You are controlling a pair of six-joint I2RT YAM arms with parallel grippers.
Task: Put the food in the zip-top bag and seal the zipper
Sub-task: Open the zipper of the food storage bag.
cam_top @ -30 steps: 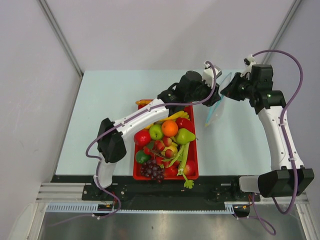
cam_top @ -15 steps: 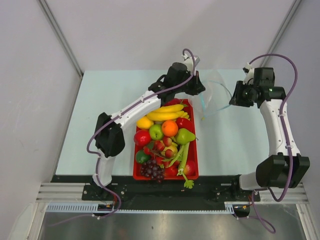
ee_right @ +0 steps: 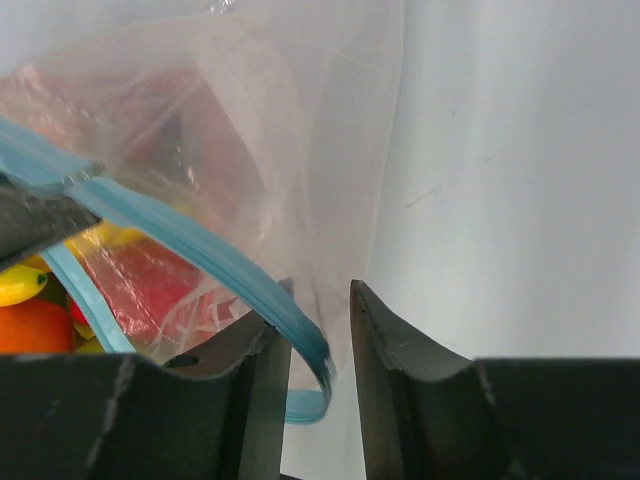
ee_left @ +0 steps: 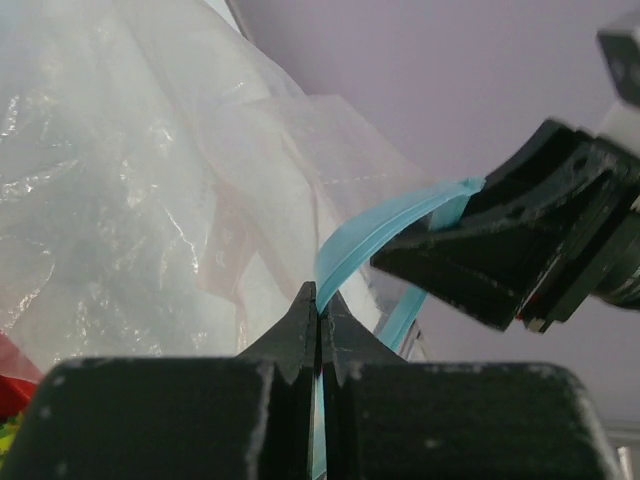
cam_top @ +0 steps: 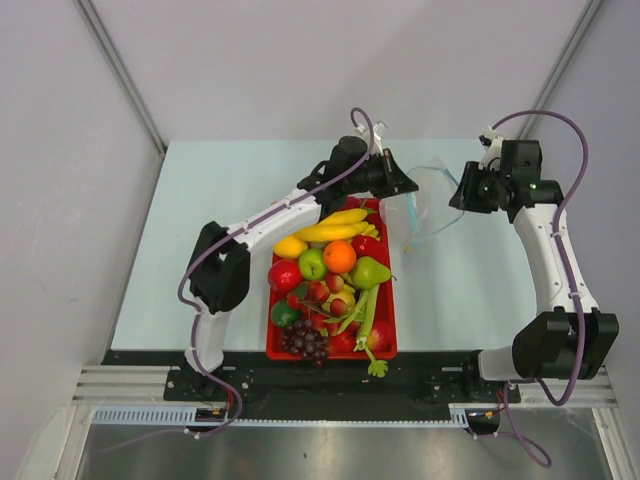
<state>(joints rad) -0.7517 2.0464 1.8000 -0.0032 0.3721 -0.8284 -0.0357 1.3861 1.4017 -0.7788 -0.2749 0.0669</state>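
The clear zip-top bag (cam_top: 428,205) hangs between my two grippers, right of the red tray, with its mouth spread. My left gripper (cam_top: 405,190) is shut on the blue-teal zipper (ee_left: 370,235), jaws pinched together (ee_left: 319,300). My right gripper (cam_top: 455,197) is at the mouth's other end. Its jaws stand apart (ee_right: 320,295), and the zipper strip (ee_right: 200,240) runs between them against the left finger. The food lies in the tray: bananas (cam_top: 335,225), an orange (cam_top: 340,257), a green pear (cam_top: 368,272), purple grapes (cam_top: 305,340), a lemon (cam_top: 290,246). The bag looks empty.
The red tray (cam_top: 392,300) stands at the table's front centre, just left of the bag. A green toy (cam_top: 377,367) sticks out over its near edge. The pale table (cam_top: 200,250) is edged by grey walls at the back and sides.
The two grippers, close together a second ago with the bag hanging flat, have drawn apart, and the bag's mouth is now spread between them. The left arm swung left.
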